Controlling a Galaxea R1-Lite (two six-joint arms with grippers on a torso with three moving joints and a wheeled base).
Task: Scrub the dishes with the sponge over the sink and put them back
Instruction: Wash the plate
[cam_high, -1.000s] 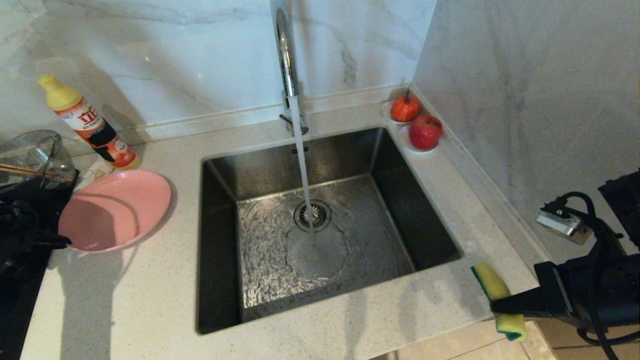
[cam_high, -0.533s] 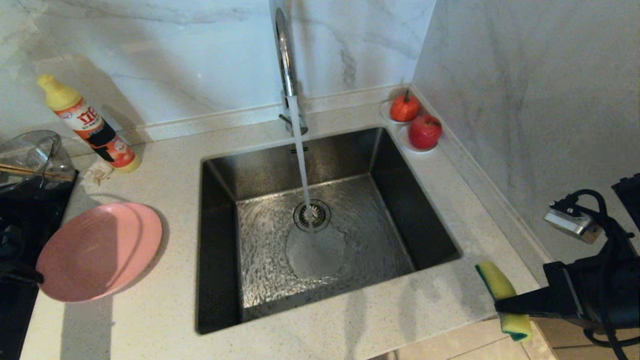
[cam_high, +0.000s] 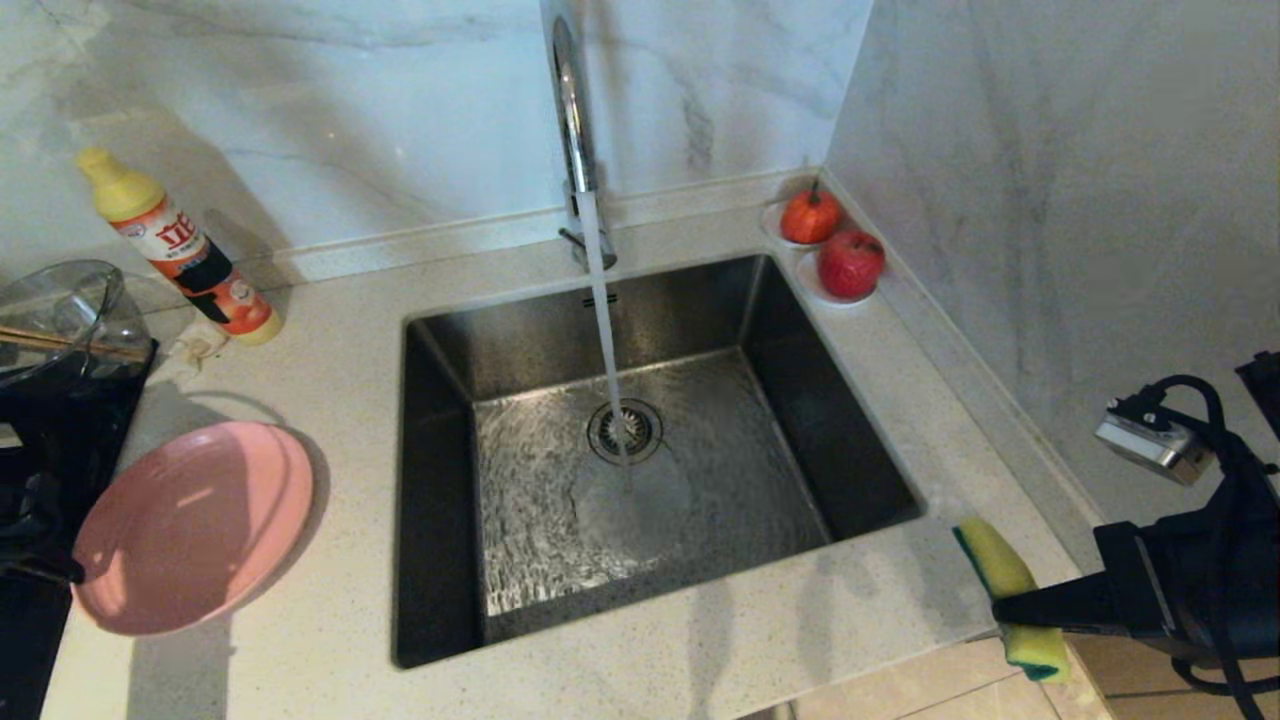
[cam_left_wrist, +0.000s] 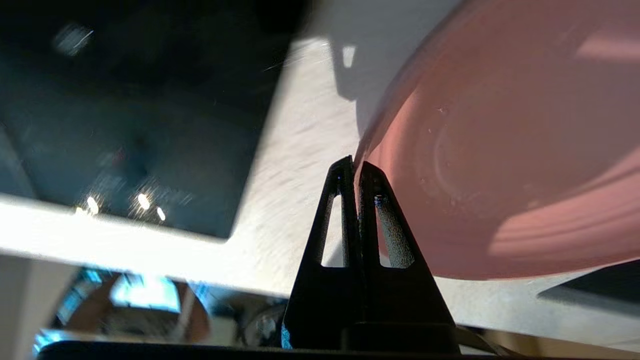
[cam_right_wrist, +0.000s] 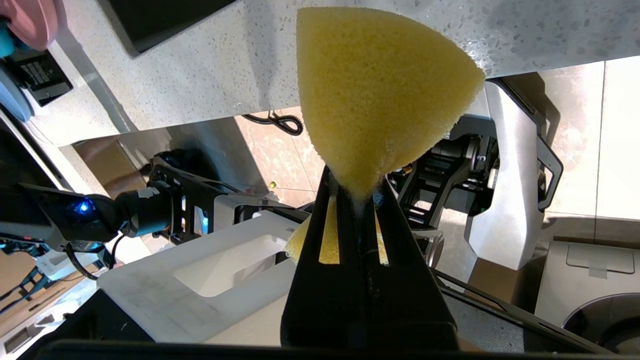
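The pink plate (cam_high: 190, 525) hangs low over the counter left of the sink (cam_high: 440, 500), slightly tilted. My left gripper (cam_high: 45, 572) is shut on its left rim. In the left wrist view the closed fingertips (cam_left_wrist: 352, 167) pinch the edge of the plate (cam_left_wrist: 500, 150). The yellow sponge (cam_high: 1000, 575) with its green layer is held upright off the counter's front right corner by my right gripper (cam_high: 1005, 608). The right wrist view has that gripper (cam_right_wrist: 355, 187) shut on the sponge (cam_right_wrist: 380, 85), squeezing its waist. Water runs from the chrome tap (cam_high: 570, 100) onto the drain.
A detergent bottle (cam_high: 175, 250) stands at the back left. A clear glass bowl (cam_high: 60, 310) sits on a black hob (cam_high: 50, 440) at the far left. Two red fruits (cam_high: 830, 245) rest at the sink's back right corner, against the marble wall.
The left gripper has carried the pink plate forward and to the left along the counter. The right gripper and sponge have barely moved.
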